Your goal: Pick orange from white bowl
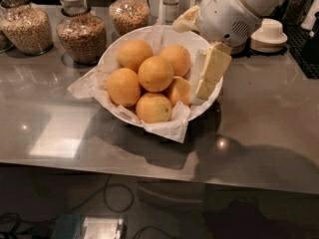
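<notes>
The wide white bowl (119, 112), lined with crumpled white paper, stands in the middle of the grey counter and holds several oranges (155, 73). My gripper (200, 96) hangs from the white arm at the upper right. It is at the bowl's right rim with its pale fingers (214, 68) pointing down, open and holding nothing. The fingers partly hide the rightmost orange (179, 90). I cannot tell whether they touch it.
Three glass jars of grain and cereal (82, 36) stand behind the bowl at the left, with a bottle (170, 1) behind it. Small stacked white bowls and plates (269, 34) sit at the back right. The counter's front edge (149, 171) runs below, with cables under it.
</notes>
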Controlling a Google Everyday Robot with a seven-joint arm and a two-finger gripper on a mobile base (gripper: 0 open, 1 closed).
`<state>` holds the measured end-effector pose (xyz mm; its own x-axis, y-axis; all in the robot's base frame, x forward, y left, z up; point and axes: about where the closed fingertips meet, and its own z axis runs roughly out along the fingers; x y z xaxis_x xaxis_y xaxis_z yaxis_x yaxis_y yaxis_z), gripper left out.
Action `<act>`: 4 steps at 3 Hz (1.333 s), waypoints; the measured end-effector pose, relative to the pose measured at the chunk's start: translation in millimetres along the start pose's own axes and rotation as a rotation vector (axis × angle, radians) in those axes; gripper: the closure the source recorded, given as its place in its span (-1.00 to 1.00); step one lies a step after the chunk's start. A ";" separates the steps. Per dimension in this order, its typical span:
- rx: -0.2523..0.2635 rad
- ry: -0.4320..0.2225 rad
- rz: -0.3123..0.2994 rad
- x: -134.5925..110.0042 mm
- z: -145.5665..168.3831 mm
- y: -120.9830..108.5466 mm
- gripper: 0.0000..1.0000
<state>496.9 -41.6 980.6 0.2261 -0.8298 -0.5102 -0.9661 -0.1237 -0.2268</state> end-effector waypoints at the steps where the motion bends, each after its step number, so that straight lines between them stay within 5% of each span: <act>1: -0.063 -0.019 -0.009 -12.0 29.6 2.8 -1.00; 2: -0.088 -0.003 -0.036 -22.5 59.8 -7.4 -1.00; 3: -0.062 0.033 -0.069 -31.5 75.6 -30.8 -1.00; 4: -0.062 0.033 -0.069 -31.4 75.7 -30.8 -1.00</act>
<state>529.0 29.4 940.8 0.2894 -0.8352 -0.4676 -0.9543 -0.2140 -0.2084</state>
